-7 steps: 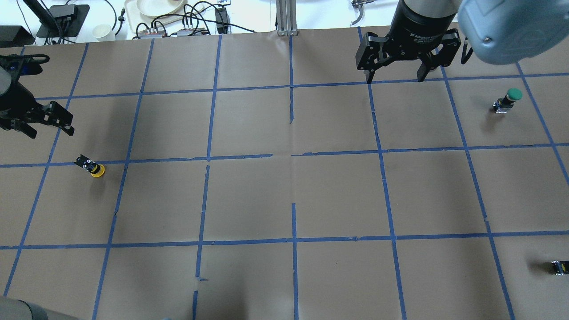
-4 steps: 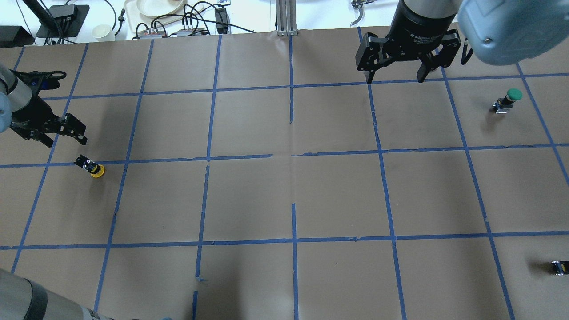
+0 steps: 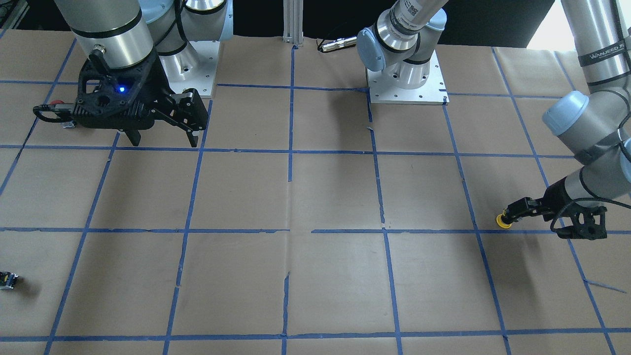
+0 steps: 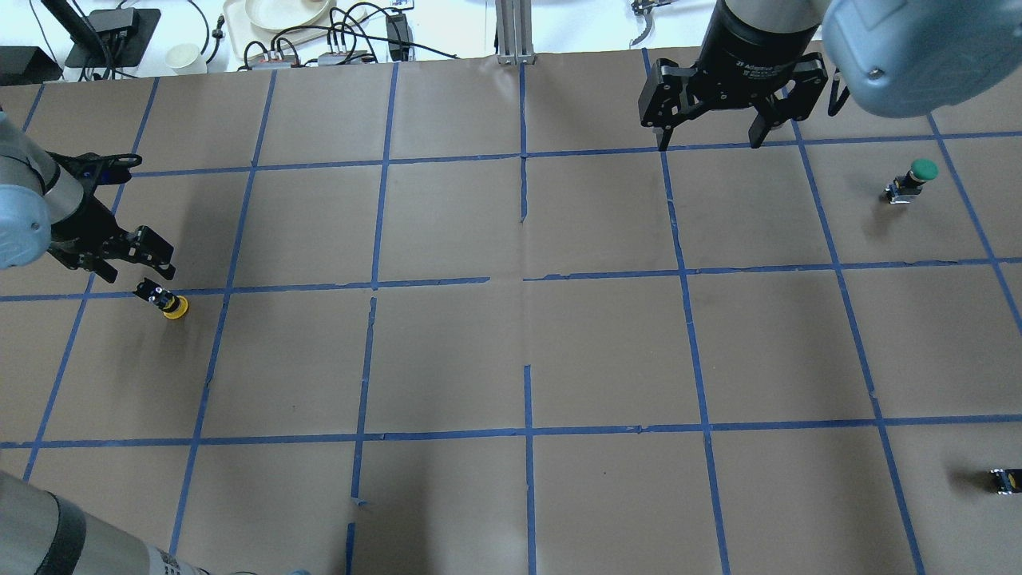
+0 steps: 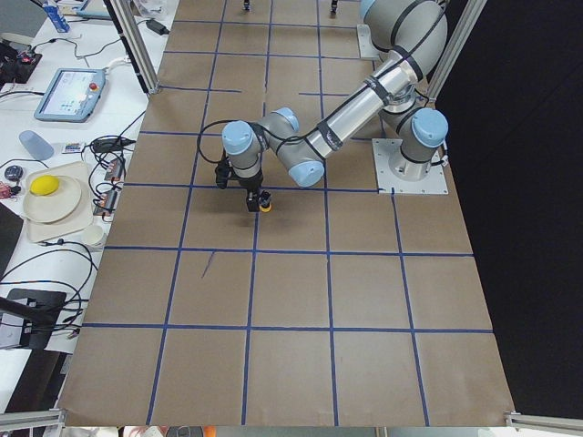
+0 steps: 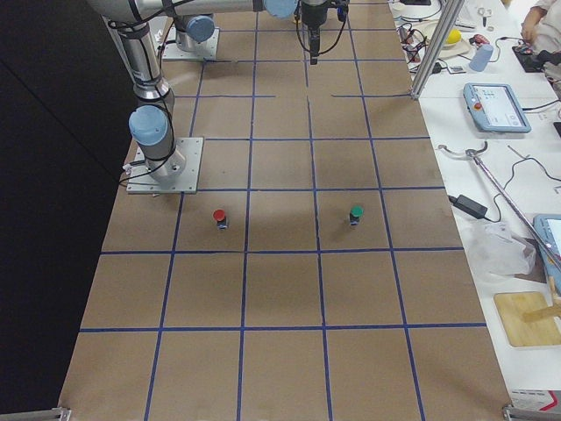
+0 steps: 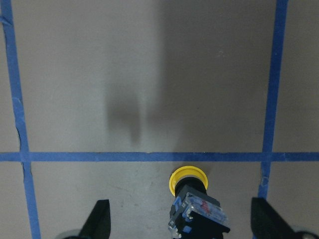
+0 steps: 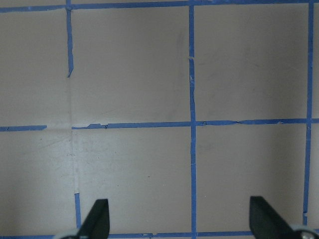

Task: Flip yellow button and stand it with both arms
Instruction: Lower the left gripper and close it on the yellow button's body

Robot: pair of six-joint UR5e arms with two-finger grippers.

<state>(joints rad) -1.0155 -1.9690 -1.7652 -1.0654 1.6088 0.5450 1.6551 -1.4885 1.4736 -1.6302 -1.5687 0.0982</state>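
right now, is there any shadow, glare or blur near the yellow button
Left wrist view: the yellow button is in focus, with a soft grey shadow on the paper beyond it. Overhead view: the left gripper throws a faint shadow, and the bench past the paper is blown out white.

A black band (image 3: 604,54) wrapped round the left arm (image 3: 586,19), above the table's left end near the robot's edge, carries white capitals that read "WANJEED". On the round black body just above the right gripper (image 4: 709,144), near the table's far edge, small white print seems to begin "2F Adaptive". The rest is too small to read.
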